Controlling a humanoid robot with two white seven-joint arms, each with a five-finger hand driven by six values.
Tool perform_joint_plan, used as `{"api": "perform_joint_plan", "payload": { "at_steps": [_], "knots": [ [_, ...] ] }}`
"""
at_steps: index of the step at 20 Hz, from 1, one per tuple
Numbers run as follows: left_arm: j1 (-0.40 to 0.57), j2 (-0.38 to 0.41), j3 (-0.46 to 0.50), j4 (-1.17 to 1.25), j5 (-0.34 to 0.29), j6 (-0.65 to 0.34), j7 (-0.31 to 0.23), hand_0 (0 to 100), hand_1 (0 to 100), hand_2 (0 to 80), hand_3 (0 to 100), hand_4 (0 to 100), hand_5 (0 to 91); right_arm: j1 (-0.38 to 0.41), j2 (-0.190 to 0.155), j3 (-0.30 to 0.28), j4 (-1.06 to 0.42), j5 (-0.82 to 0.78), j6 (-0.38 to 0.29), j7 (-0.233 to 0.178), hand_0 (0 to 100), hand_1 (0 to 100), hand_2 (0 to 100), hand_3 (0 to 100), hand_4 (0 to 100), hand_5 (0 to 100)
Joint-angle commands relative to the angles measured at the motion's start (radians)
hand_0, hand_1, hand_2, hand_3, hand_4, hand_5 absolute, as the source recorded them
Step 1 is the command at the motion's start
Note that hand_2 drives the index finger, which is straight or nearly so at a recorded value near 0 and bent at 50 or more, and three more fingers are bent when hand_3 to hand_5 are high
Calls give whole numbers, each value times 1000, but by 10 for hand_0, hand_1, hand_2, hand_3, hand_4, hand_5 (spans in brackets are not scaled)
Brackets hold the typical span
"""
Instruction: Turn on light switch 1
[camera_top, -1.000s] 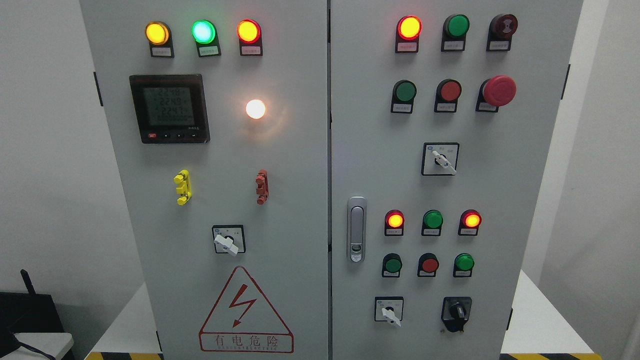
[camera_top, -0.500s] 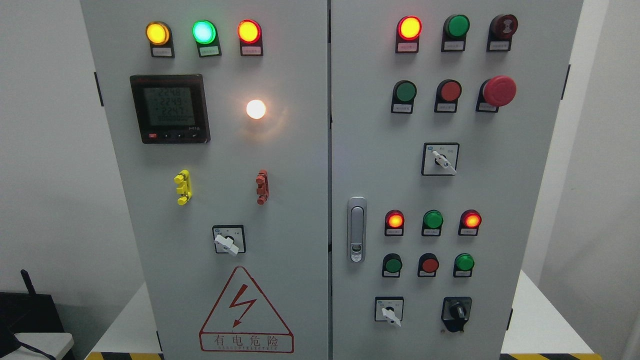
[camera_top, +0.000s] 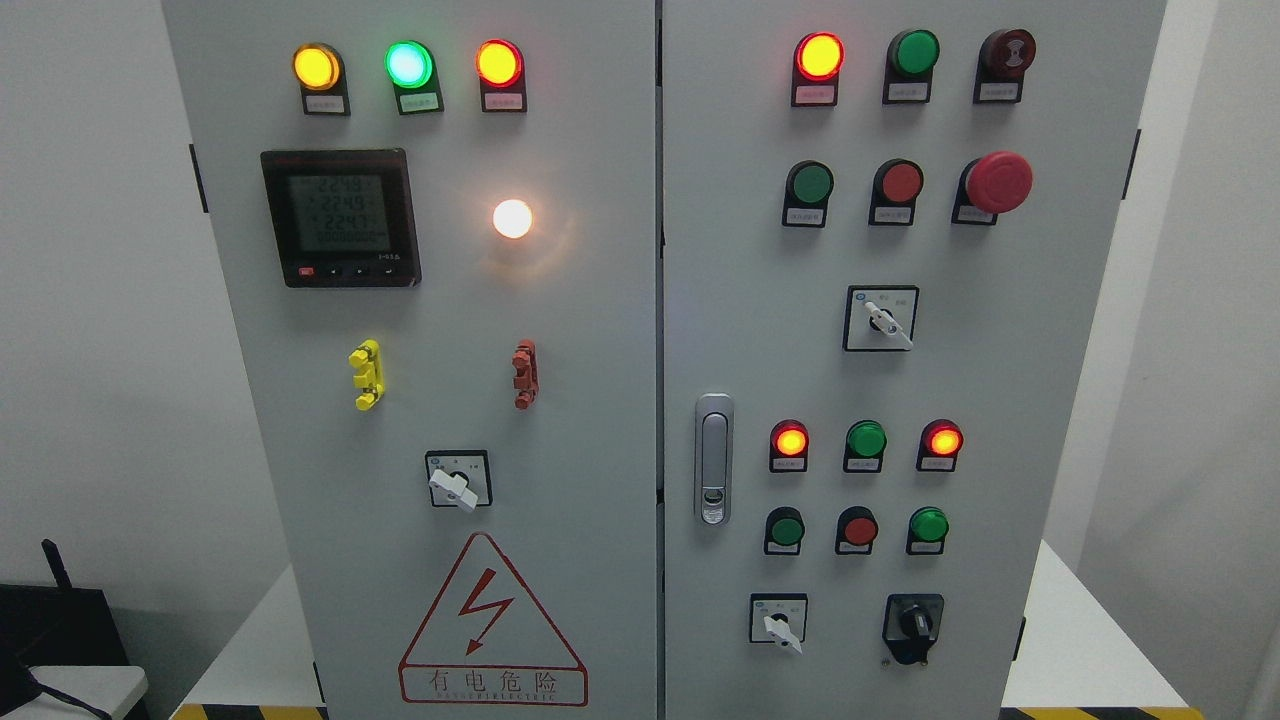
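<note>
A grey electrical cabinet (camera_top: 600, 400) fills the head view, its two doors meeting at a vertical seam in the middle. Bare wall lies open on both sides of it, and a white surface (camera_top: 1080, 640) shows at its lower corners. No robot hand shows, so whether either is released or clenched cannot be told.

Which control is light switch 1 cannot be told. The left door carries one rotary selector switch (camera_top: 458, 480) low at centre, just above the red warning triangle (camera_top: 492, 625); its white lever runs slantwise, pointing down-right. Above it stand a yellow clip (camera_top: 366, 374), a red clip (camera_top: 524, 373), a lit white lamp (camera_top: 512, 218) and a digital meter (camera_top: 340, 217).

On the right door, a silver door handle (camera_top: 713, 458) sits by the seam and a red mushroom button (camera_top: 997, 182) juts out at upper right. Nothing stands before the panel face.
</note>
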Motion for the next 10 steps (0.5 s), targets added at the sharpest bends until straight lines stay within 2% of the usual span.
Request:
{"api": "perform_joint_plan", "payload": {
  "at_steps": [1,3,5,7,10],
  "knots": [
    [-6,57,-125,477,-34,13,-13,290,253,14,83,177,0,0,0,0,0,-17,1,-1,120,389,0,0,0,0],
    [-44,55,-205,539,-33,22,-45,303,247,0,48,147,0,0,0,0,0,-17,1,-1,120,389,0,0,0,0],
    [-73,48,-265,585,-33,53,-51,312,234,0,14,119,0,0,0,0,0,-18,1,-1,120,389,0,0,0,0],
    [-95,40,-305,615,-33,97,-56,323,218,0,0,89,0,0,0,0,0,-17,1,-1,120,389,0,0,0,0],
    [-116,0,-336,626,-33,137,-93,334,192,0,0,63,0,0,0,0,0,-17,1,-1,120,389,0,0,0,0]
  ]
}}
